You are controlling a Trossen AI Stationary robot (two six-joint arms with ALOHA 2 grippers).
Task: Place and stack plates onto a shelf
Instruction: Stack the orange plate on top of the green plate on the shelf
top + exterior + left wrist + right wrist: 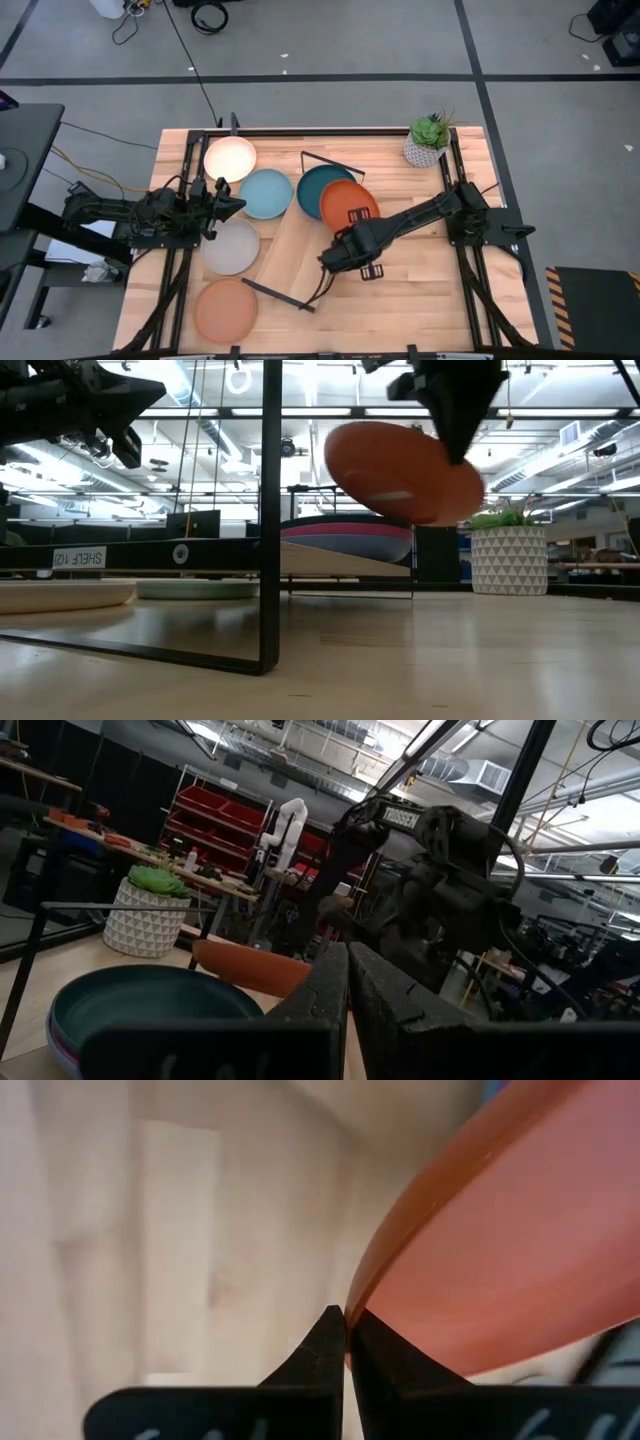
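Note:
My right gripper [347, 250] is shut on the orange plate [350, 204], which is tilted in the air over the shelf [290, 250], a light-wood board with black wire ends. In the low view the orange plate [405, 472] hovers above a stack [345, 540] that rests on the shelf's far end, with the teal plate [318, 183] on top and pink and blue beneath. Cream [230, 158], light blue [265, 194], grey [231, 246] and peach [225, 311] plates lie flat on the table. My left gripper [235, 203] waits, shut, above the table between the cream and grey plates. My right gripper pinches the orange plate's rim [365, 1295] between its two fingertips [325, 1342], on the plate's near edge. The fingers come down from above [455, 420]. The plate is lifted clear of the stack and tilted.
A white patterned plant pot [426, 146] stands at the table's far right corner. The shelf's black wire frames [270, 510] rise at both of its ends. Bare wood lies toward the near right of the table [420, 300].

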